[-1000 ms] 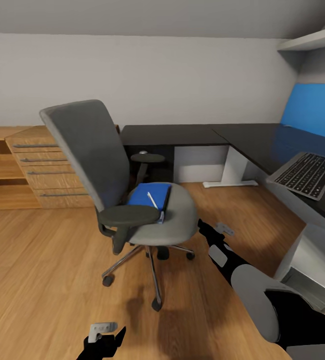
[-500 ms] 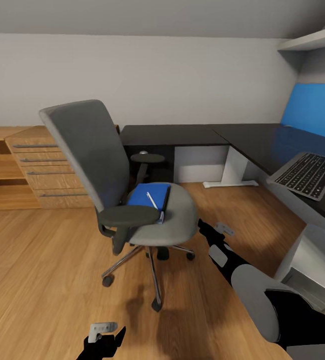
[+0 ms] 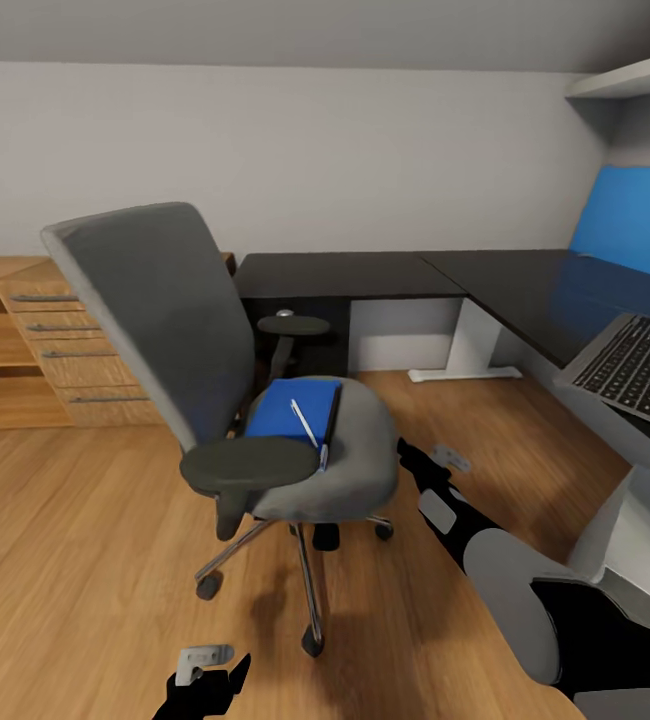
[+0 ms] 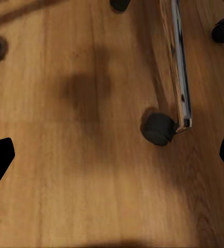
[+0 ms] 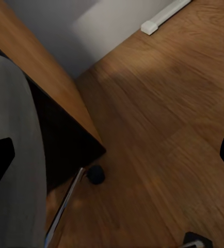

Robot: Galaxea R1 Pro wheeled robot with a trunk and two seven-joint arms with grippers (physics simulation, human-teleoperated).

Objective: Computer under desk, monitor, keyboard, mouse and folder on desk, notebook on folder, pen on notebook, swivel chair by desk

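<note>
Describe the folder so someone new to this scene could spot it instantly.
Find the grey swivel chair on the wood floor, left of the black desk. On its seat lies the folder, flat and bright blue, with a pen on it.

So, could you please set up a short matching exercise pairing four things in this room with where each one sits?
Things:
1. folder
2. pen
3. keyboard
4. swivel chair

Places:
A. on the black desk, at the right
B. on the wood floor, between the drawers and the desk
C. on the chair's grey seat
D. lying on top of the blue cover

Pairs: 1-C, 2-D, 3-A, 4-B
</note>
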